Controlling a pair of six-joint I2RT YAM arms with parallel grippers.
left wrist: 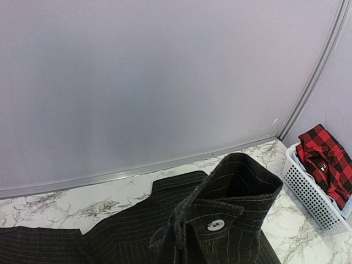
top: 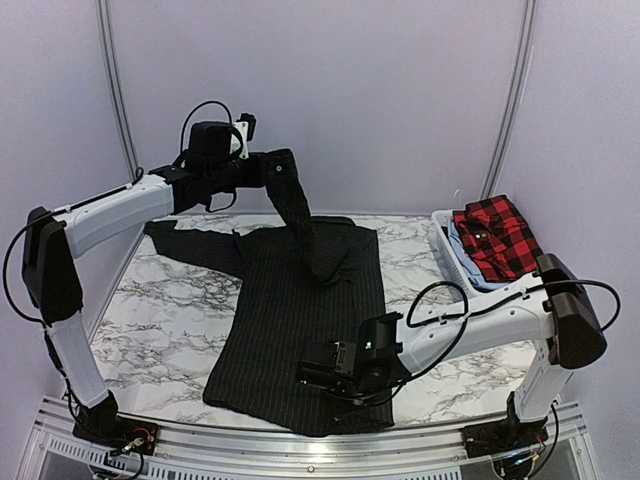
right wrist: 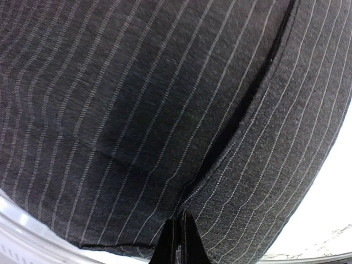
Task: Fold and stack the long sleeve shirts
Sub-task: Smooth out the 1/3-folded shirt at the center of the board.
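Black pinstriped shirt (top: 290, 320) lies spread flat mid-worktop (top: 160, 310), hem toward the near edge. Left tool (top: 262, 170) is clamped on its sleeve (top: 305, 225) by the cuff (left wrist: 231, 220), raised high over the far edge, likely to swing the sleeve across the body as a fold. Right tool (right wrist: 177, 242), fingers drawn narrow and low on the cloth by the near hem, seems to pin the body against sliding, though I cannot tell whether cloth is between them. Left arm has its elbow up and forearm level, reaching rightward; right arm stretches low, leftward along the near edge; red-and-black checked shirt (top: 497, 238) waits in the basket (top: 452, 245) at the far right corner.
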